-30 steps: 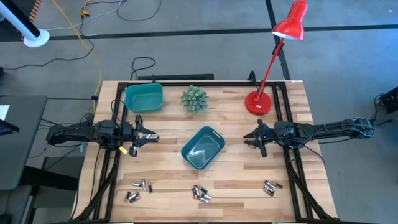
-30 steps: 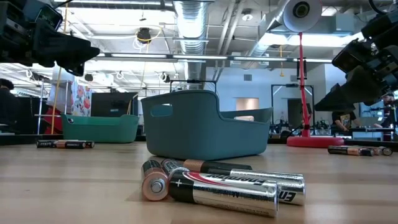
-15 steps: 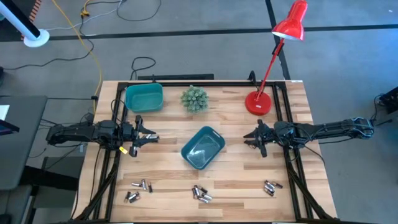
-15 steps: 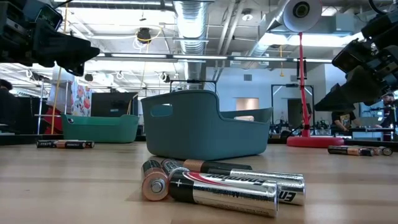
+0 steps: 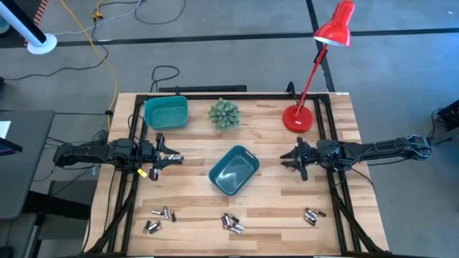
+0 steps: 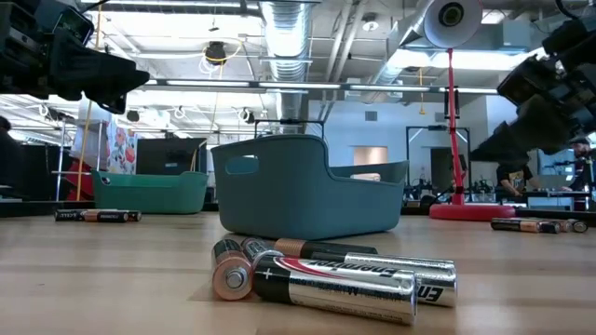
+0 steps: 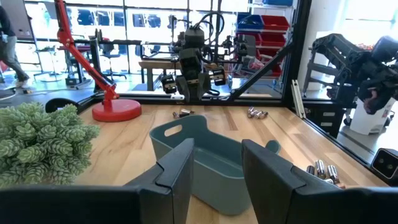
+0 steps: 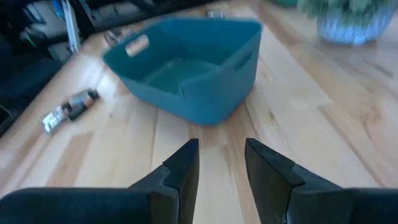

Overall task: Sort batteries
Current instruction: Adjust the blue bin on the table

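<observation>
Several small silvery-grey and dark batteries lie on their sides in three loose groups near the table's near edge: left [image 5: 159, 217], middle [image 5: 231, 223] and right [image 5: 311, 216]. The middle group shows close up in the low view [image 6: 335, 274]. A teal bin [image 5: 234, 170] stands at the table's middle and a second teal bin [image 5: 166, 112] at the far left. My left gripper [image 5: 171, 159] hangs open above the table left of the middle bin, pointing at it [image 7: 214, 177]. My right gripper [image 5: 288, 159] hangs open right of that bin, tipped slightly down [image 8: 221, 165].
A spiky green plant [image 5: 224, 114] stands at the far middle of the wooden table [image 5: 272, 208]. A red desk lamp has its base [image 5: 297, 118] at the far right. Black frame rails run along the table's left and right sides.
</observation>
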